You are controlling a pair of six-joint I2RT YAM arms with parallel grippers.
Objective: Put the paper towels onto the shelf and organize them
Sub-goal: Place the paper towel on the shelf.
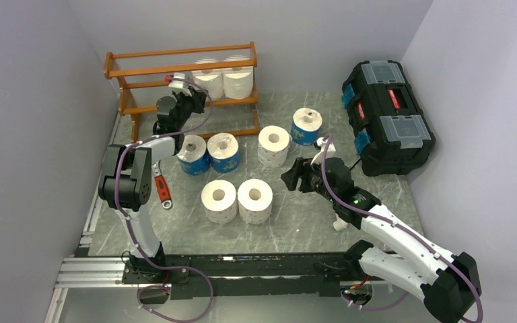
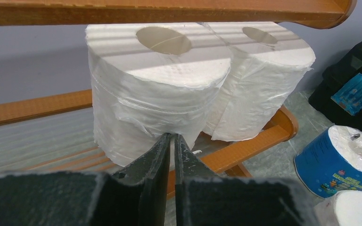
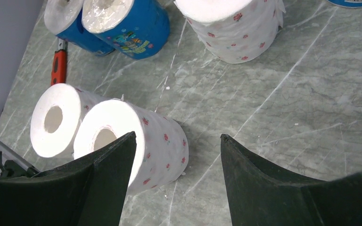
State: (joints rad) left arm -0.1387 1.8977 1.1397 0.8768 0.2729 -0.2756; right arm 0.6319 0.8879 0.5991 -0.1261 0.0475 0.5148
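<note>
Paper towels (image 1: 219,195) are only partly put away: by my count two are shelved and six are left, so you are roughly a quarter done.

At far left stands the shelf (image 1: 175,52), orange-brown varnished wood with slatted tiers and open sides. Two white rolls (image 2: 160,89) sit touching on its middle tier, cores up. Your left gripper (image 2: 173,137) is at the foot of the nearer one, its fingers pressed together with only a hairline between them. You can't tell whether they nip a bit of wrap. That roll's clear film is loose and crinkled over soft embossed paper.

The other six wait on the counter (image 1: 283,229), a grey slab with pale marble veins. Moving right, you have:
- a red-handled tool (image 1: 162,190);
- a blue-wrapped pair (image 1: 209,153), glossy and printed, touching each other;
- a white pair (image 1: 254,198), dotted with small red flowers;
- a single flowered roll (image 1: 273,145);
- a single blue roll (image 1: 307,126).

All are squat cylinders with hollow cores.

Your right gripper (image 3: 178,136) hangs over the counter just beside the flowered pair, fingers spread wide and holding nothing. Farthest right sits the black toolbox (image 1: 387,114).
</note>
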